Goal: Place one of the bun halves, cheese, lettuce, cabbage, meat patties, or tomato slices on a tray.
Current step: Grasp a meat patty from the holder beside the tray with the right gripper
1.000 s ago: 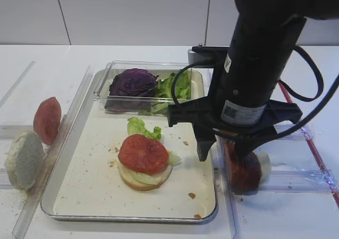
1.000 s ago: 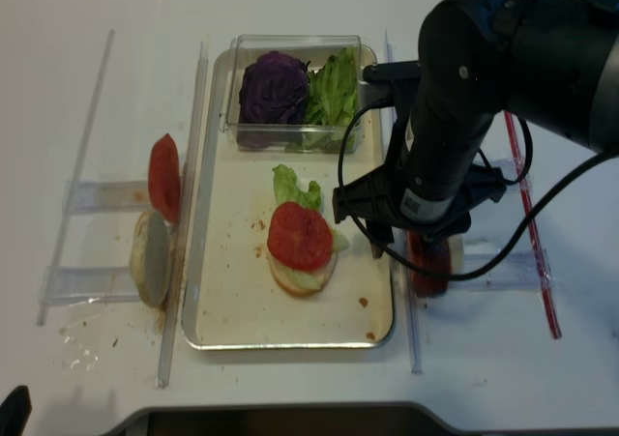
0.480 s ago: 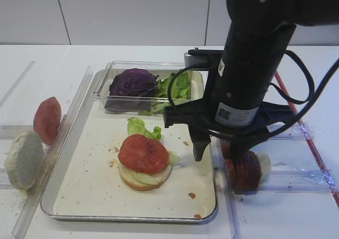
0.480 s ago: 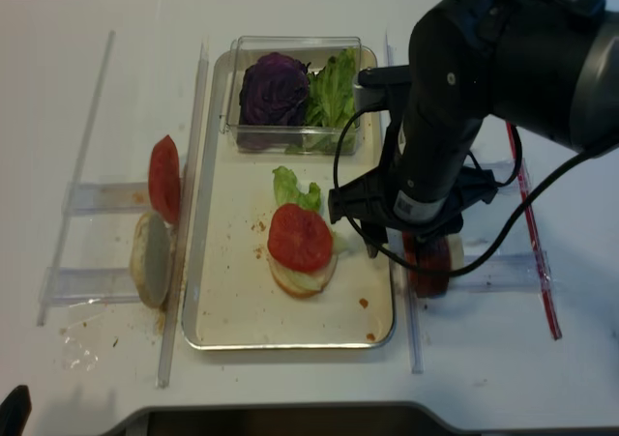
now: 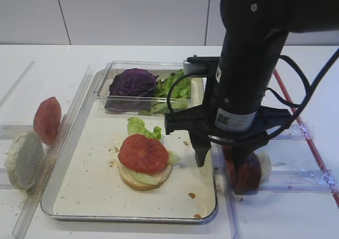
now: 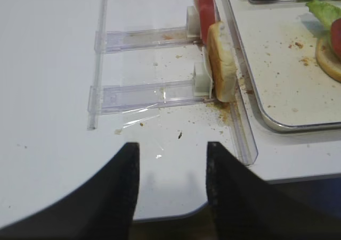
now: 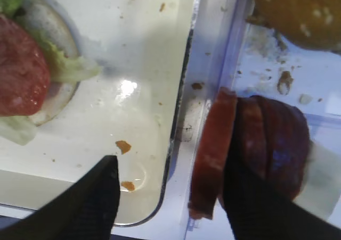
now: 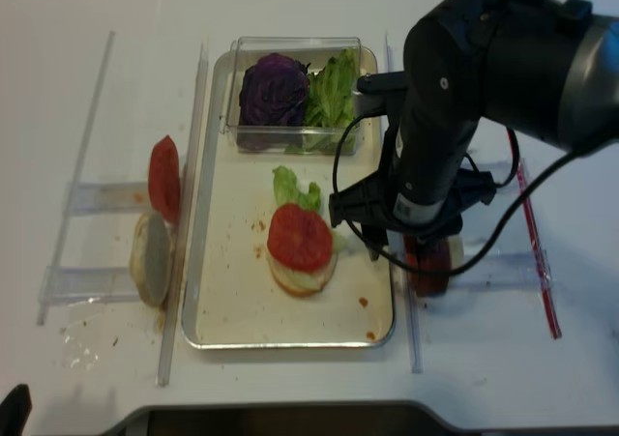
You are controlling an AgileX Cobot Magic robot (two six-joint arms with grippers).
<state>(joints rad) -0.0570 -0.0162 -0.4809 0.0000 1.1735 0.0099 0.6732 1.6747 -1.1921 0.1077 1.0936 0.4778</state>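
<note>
**Right hand straddling the front meat slice**

Tray on the counter carries a bun base with lettuce and a tomato slice. Right hand has its fingers spread wide, holding nothing, one over the tray corner, the other behind the front meat slice. Patties stand on edge in a clear rack beside the tray, likely so a finger slips behind one. Left hand: fingers apart, idle.

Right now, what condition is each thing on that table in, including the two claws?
Right gripper: open, straddling the front meat slice.
Left gripper: open, holding nothing.
Meat patties: standing on edge in the rack.
Tomato slice: lying flat on lettuce and bun.
Tray: crumb-strewn.
Clear box: lidless, holding cabbage.
</note>
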